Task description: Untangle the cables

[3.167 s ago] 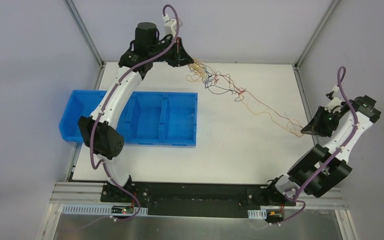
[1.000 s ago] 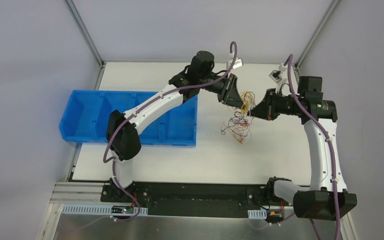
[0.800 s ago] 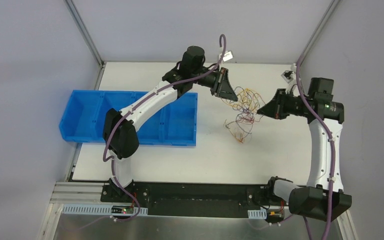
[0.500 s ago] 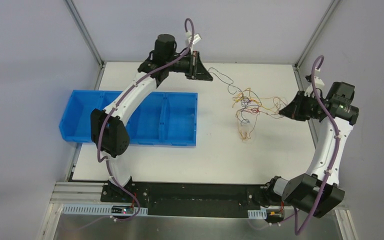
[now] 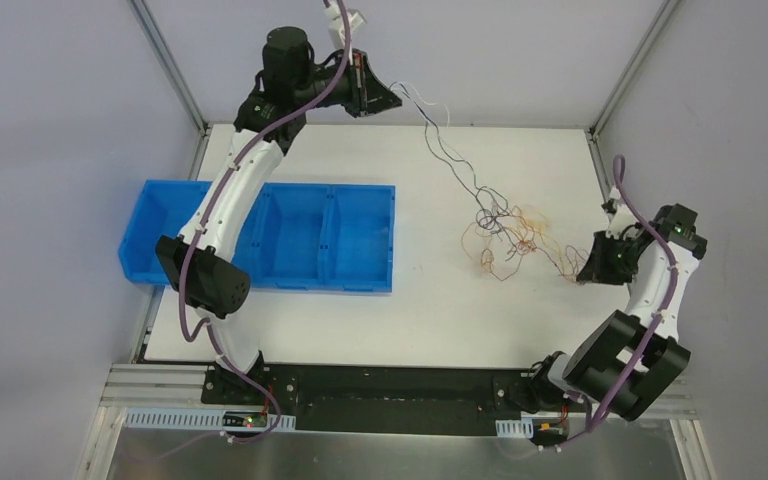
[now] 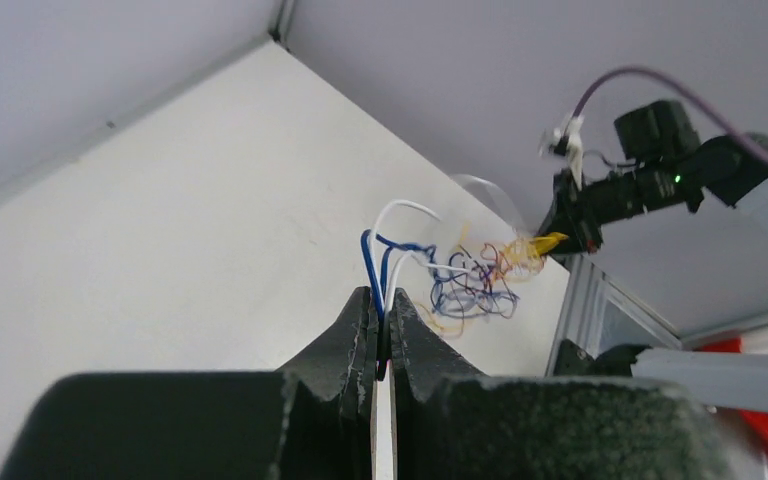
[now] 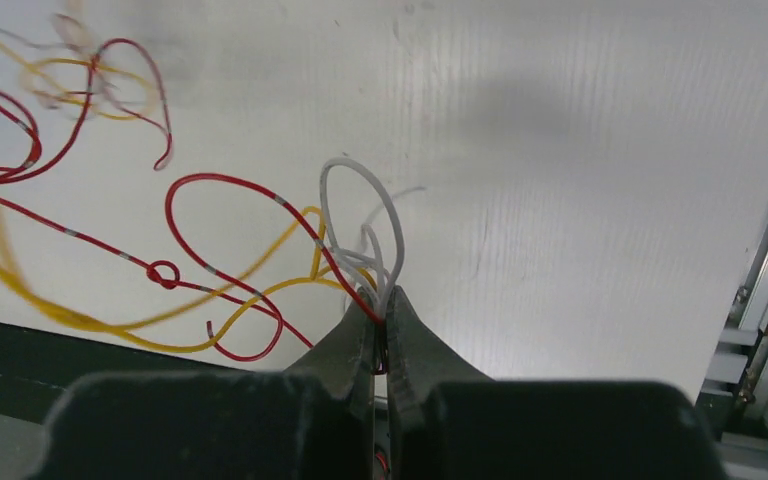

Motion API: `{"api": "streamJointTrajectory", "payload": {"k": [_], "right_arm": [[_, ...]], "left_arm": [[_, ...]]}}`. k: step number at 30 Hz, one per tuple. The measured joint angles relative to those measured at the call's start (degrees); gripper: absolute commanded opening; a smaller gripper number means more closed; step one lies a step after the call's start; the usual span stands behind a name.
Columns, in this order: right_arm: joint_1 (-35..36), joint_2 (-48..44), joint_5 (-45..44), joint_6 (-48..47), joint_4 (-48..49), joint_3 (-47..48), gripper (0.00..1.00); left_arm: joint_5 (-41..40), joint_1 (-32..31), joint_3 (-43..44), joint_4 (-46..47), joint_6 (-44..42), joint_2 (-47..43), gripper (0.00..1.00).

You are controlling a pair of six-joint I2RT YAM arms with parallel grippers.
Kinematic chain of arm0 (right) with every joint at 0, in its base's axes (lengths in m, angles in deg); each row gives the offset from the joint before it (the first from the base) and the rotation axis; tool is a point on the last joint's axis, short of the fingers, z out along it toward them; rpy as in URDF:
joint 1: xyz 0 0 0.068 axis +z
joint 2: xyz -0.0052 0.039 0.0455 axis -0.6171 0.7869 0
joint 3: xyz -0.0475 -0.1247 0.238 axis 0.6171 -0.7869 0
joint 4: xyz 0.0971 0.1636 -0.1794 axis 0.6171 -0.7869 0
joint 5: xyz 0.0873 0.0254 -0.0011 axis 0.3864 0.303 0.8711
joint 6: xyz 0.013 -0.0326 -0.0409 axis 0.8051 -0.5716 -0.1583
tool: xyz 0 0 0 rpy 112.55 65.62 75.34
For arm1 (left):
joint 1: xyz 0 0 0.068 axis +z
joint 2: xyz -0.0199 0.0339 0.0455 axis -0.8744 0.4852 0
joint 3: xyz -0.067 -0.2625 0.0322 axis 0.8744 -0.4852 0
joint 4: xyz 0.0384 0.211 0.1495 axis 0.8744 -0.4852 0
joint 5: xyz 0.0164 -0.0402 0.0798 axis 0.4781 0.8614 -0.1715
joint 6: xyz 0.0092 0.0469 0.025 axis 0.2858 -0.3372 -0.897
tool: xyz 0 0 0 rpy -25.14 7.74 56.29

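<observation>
The cables [image 5: 505, 228] form a thin tangle of blue, white, red, orange and yellow wire above the white table, drawn out between my two grippers. High at the back, my left gripper [image 5: 397, 99] is shut on a blue and a white strand [image 6: 385, 270] that run down to the knot [image 6: 475, 285]. My right gripper [image 5: 584, 276] sits low near the table's right edge, shut on white, red and yellow strands [image 7: 365, 250]. Red and yellow loops [image 7: 190, 280] lie slack on the table to its left.
A blue bin [image 5: 260, 236] with several compartments stands at the left of the table [image 5: 440, 320]. Metal frame posts [image 5: 170, 70] rise at the back corners, and a rail [image 7: 760, 300] borders the table's right edge close to the right gripper.
The left gripper closed on strands at the tangle, then rose back and to the left, drawing out blue and white wire. The right gripper pulled away to the right and down, spreading the tangle.
</observation>
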State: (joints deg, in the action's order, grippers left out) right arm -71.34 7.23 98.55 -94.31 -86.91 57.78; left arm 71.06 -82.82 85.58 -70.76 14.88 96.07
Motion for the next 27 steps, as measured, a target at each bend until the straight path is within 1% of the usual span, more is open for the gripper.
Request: {"api": "streamJointTrajectory", "payload": {"k": [3,7,10,11,12,14,15,17,19,22,24,27], "right_arm": [[-1.51,1.09,-3.45,-4.61,0.57,-4.87,0.0],[-1.68,1.75,-5.99,-8.74,0.94,-9.2,0.0],[-1.68,2.01,-6.1,-10.47,0.39,-9.68,0.01],[-1.31,2.08,-6.08,-10.71,0.26,-9.68,0.08],[-0.98,2.23,-5.77,-11.04,-0.42,-9.57,0.2],[-0.09,2.95,-4.04,-11.65,-3.17,-8.5,0.48],[0.42,3.39,-2.78,-11.89,-4.87,-7.43,0.56],[1.38,3.87,0.68,-12.15,-8.26,-4.28,0.68],[2.32,3.8,4.59,-11.47,-11.13,-0.17,0.76],[4.04,2.89,11.37,-9.07,-12.98,6.8,0.85],[6.23,1.01,15.85,-5.97,-12.5,10.75,0.87],[10.58,-3.02,21.03,0.39,-9.18,13.55,0.88]], "left_arm": [[-1.25,0.92,5.33,-0.02,-0.42,0.26,0.0],[-1.75,0.9,11.8,1.01,-0.07,1.22,0.0],[-1.55,0.02,13.55,2.51,0.37,1.86,0.0],[-1.33,-0.28,13.55,2.62,0.44,1.99,0.0],[-0.83,-0.92,13.53,2.69,0.52,2.38,0.0],[-0.2,-2.75,13.29,2.73,0.55,3.1,0.0],[0.31,-4.09,12.87,2.73,0.52,3.5,0.0],[1.38,-6.75,11.39,2.73,0.37,3.78,0.0],[2.36,-9.68,9.27,2.67,0.31,3.78,0.0],[3.52,-13.25,6.51,2.6,0.33,3.85,0.0],[4.28,-14.8,5.62,2.6,0.39,4.24,0.0],[5.25,-16.04,5.4,3.04,1.22,5.44,0.0]]}}
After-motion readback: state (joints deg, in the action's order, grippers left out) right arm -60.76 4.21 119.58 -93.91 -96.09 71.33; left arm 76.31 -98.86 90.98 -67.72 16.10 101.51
